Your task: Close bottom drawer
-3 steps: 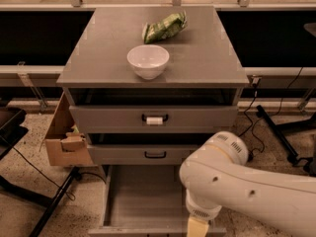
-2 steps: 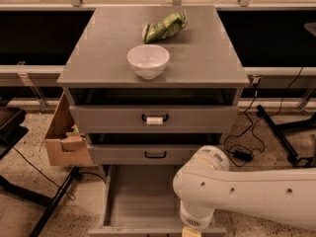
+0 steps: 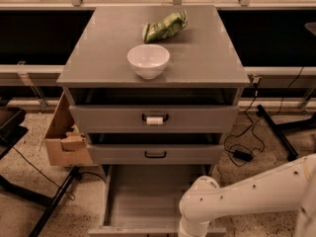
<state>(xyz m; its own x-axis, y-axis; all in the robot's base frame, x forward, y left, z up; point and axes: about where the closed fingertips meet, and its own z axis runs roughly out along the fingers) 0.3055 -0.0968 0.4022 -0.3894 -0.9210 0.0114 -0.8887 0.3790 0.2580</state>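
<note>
- No sight of the gripper: out of frame below the bottom edge, under the downward-turned wrist of the arm (image 3: 237, 199), at the front right corner of the bottom drawer (image 3: 140, 196). Impossible to tell whether spread, together or clamped on anything.
- Against the views of a second ago: much lower for the arm's white elbow, sunk toward the bottom of the frame. No longer masking the middle drawer (image 3: 155, 154), now overlapping only the tray's front right corner.
- Reads as a reach down to the drawer's front panel ahead of a push. Judged as approach, not yet closing.
- No change in the bottom drawer itself: pulled far out toward the camera beneath the cabinet (image 3: 207, 58), long grey tray bare inside, in the same place as before. Nothing gained on the task so far.
- Probably calls next for firm contact on the front panel, then a straight push back into the cabinet; risk of skewing the drawer from an off-centre push at that right corner.
- Hidden: the drawer's handle and most of its front panel, cut off by the frame edge and by the wrist. Contact with the panel impossible to confirm.
- Hard to judge: dark gaps above the top drawer (image 3: 113, 118) and the middle one, perhaps slightly ajar.
- Resting on the cabinet top: a white bowl (image 3: 148, 60) and a green bag (image 3: 165, 27). Against the left side, a cardboard box (image 3: 64, 139).
</note>
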